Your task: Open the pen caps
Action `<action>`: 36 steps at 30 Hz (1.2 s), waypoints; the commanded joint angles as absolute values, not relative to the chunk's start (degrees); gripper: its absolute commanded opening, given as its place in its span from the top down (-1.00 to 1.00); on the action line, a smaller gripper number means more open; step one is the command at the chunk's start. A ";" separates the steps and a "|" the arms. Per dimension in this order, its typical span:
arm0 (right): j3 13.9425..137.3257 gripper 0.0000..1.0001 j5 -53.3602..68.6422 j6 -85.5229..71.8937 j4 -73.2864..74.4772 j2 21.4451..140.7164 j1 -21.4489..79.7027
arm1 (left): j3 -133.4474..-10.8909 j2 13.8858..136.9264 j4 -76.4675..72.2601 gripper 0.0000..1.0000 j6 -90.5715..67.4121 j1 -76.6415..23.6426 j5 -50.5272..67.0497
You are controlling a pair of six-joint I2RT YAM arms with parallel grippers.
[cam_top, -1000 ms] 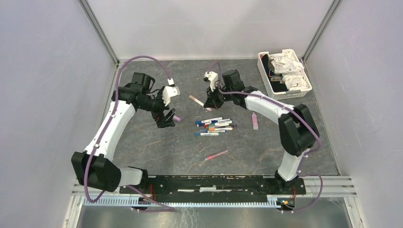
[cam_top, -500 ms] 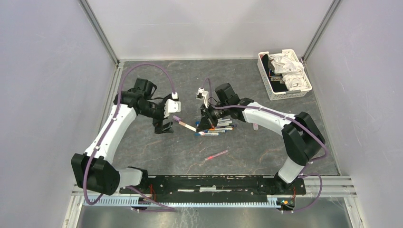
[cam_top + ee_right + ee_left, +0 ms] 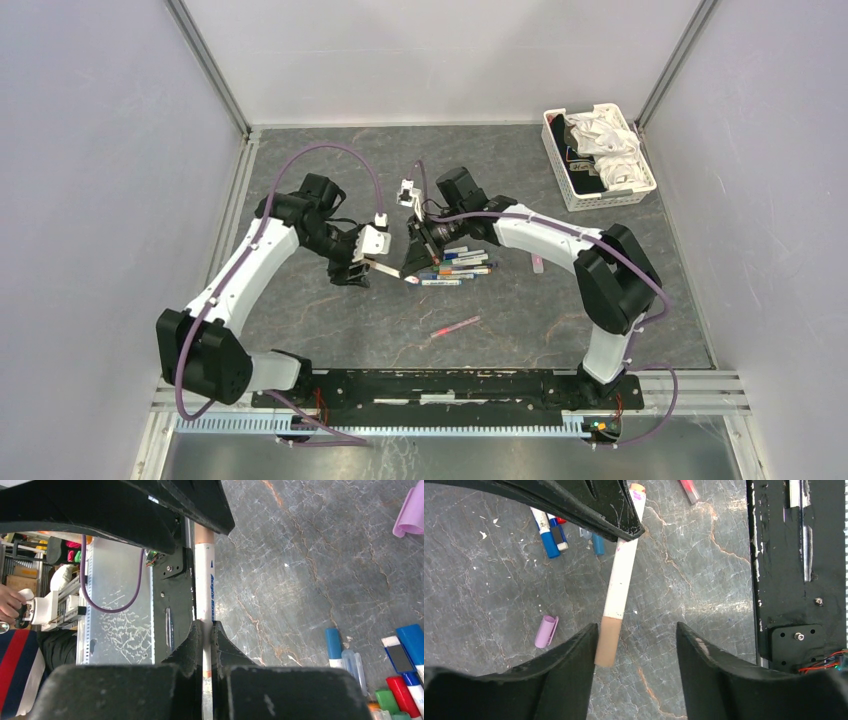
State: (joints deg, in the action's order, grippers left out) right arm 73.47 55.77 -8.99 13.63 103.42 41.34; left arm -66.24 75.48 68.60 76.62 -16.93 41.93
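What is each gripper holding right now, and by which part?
The right gripper clamps a white pen by its barrel. The left gripper holds nothing yet: it is open around the tan cap.

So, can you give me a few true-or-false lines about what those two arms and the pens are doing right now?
1. The right arm's jaws are clamped on a white pen. True.
2. The left arm's jaws are shut tight on that pen's brown cap. False: they stand apart on either side of it, with a gap showing.
3. A loose purple cap lies on the table. True.
4. The white basket sits between the two arms. False: it is in the table's far right corner.
5. The pink pen lies in the bunch of pens. False: it lies alone, nearer the arms' bases.
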 commanded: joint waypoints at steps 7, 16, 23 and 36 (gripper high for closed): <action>77.96 0.91 58.40 -7.11 16.41 104.67 41.71 | -66.10 75.69 67.15 0.35 78.17 -18.92 39.60; 73.59 0.17 62.45 -15.99 3.66 104.49 43.16 | -66.49 74.73 66.80 0.93 76.15 -21.05 39.36; 74.18 0.06 64.40 -18.09 0.79 107.48 44.07 | -67.58 73.92 66.68 0.96 75.08 -21.66 39.28; 75.76 1.00 62.75 -13.47 6.86 107.24 44.82 | -67.69 73.19 66.20 0.96 73.88 -21.75 36.96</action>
